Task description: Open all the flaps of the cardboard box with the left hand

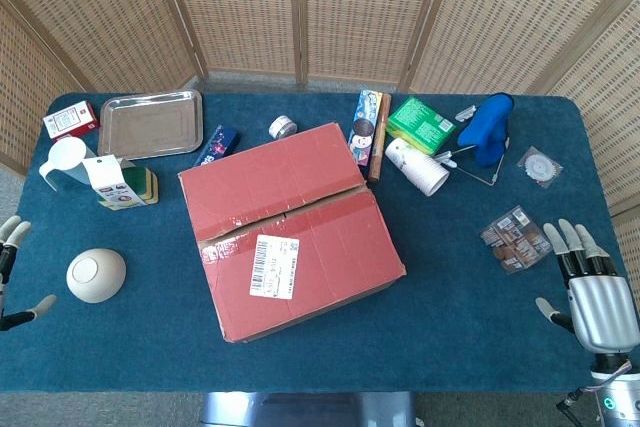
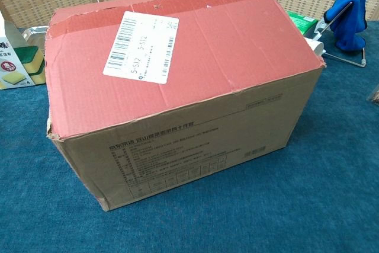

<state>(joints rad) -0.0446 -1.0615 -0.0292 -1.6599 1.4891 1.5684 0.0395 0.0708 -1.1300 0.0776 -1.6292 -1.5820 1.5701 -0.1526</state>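
Observation:
A cardboard box (image 1: 290, 227) with a red top sits mid-table, its two top flaps lying flat and meeting along a seam. A white barcode label (image 1: 273, 266) is stuck on the near flap. In the chest view the box (image 2: 177, 87) fills most of the frame, its brown front side facing me. My left hand (image 1: 12, 272) shows at the far left edge of the table, fingers spread, well apart from the box, holding nothing. My right hand (image 1: 592, 292) hovers at the near right, fingers spread and empty.
A white bowl (image 1: 96, 275) lies between the left hand and the box. A metal tray (image 1: 150, 123), carton (image 1: 112, 179), white cup (image 1: 62, 159) and red packet (image 1: 70, 121) stand back left. Snack boxes (image 1: 366, 127), paper cups (image 1: 417, 166), blue cloth on a stand (image 1: 487, 129) sit behind; a wrapped snack (image 1: 514, 238) right.

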